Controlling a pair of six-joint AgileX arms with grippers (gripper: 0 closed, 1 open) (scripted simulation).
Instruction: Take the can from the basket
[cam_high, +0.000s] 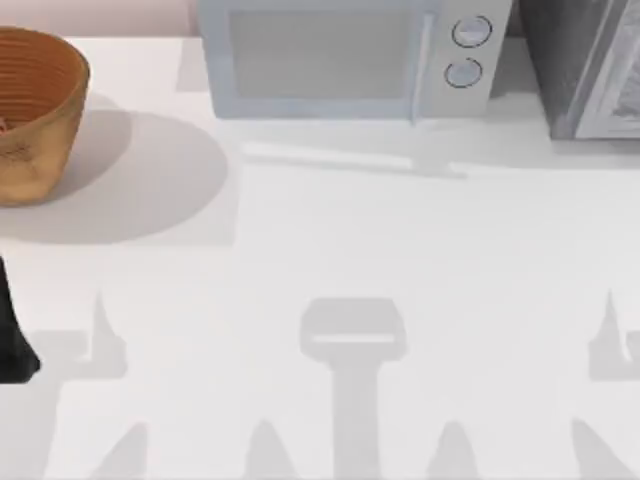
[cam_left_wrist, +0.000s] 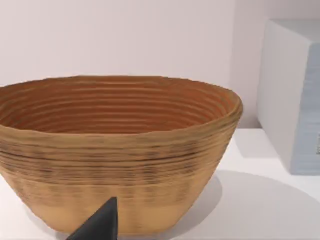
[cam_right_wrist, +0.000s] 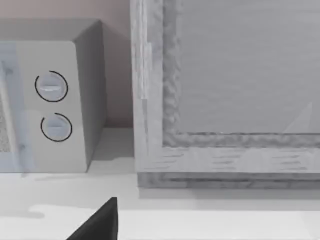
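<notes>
I am looking down from the top view at the basket (cam_high: 35, 110), which is sitting on the white tabletop (cam_high: 330, 250) well to the left of the microwave (cam_high: 350, 60), cut off by that view's left edge. A faint reddish speck is showing inside it at the edge, too small for me to call it the can. A dark piece of my left arm (cam_high: 12, 335) is poking in on the near side of the basket, well apart from it.

The left wrist view is giving me what the overhead one cannot: the basket (cam_left_wrist: 117, 165) side-on, its ribbed wall tapering to the base, the ringed inner wall visible but the bottom hidden behind the near rim. One dark fingertip (cam_left_wrist: 100, 225) of the left pincer is showing before the basket; I cannot tell whether that pincer is open or closed.

The right wrist view is facing the microwave's two dials (cam_right_wrist: 52, 107) and a grey cabinet (cam_right_wrist: 225, 95) beside it, with one dark fingertip (cam_right_wrist: 97, 222); its state I cannot tell either.
</notes>
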